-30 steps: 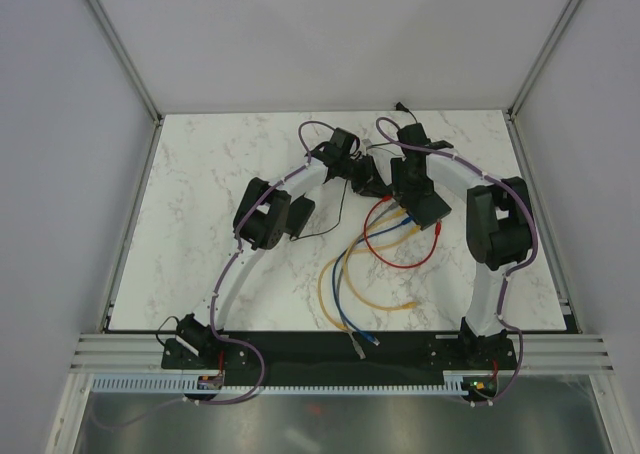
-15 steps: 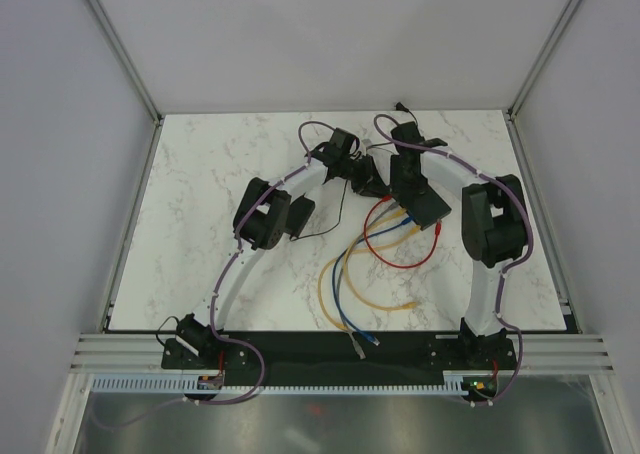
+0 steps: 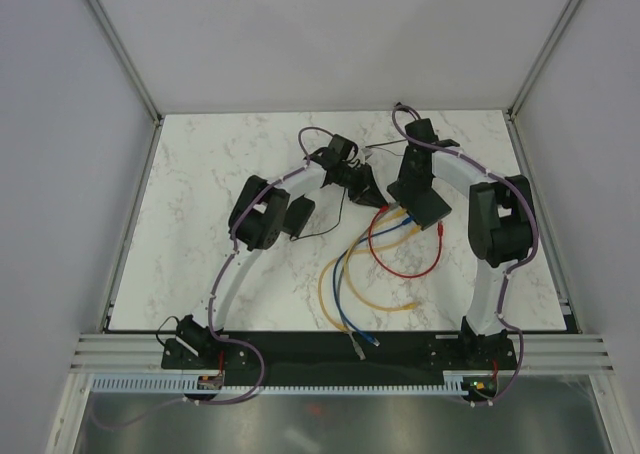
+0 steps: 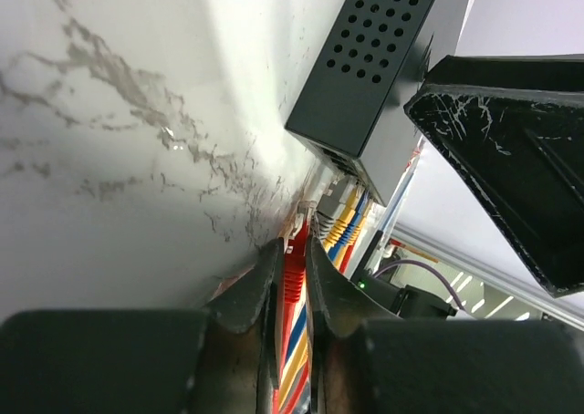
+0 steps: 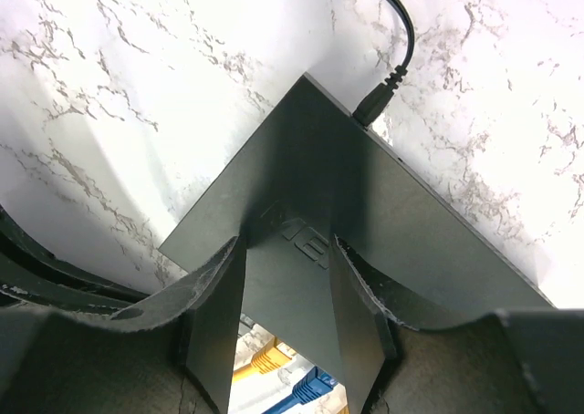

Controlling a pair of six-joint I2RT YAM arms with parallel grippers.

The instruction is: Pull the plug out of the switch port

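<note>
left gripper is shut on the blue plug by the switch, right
Not quite. The left gripper is shut on the red plug, not the blue one, by the switch. The left wrist view shows it.

On my overhead feed, the white marbled desk point(image 3: 200, 224) carries a small black power brick point(image 3: 298, 215) trailing a thin black cord point(image 3: 325, 234) — and loose yellow cables point(image 3: 321, 289) and a blue cable point(image 3: 345, 319) loop toward the near edge.
</note>
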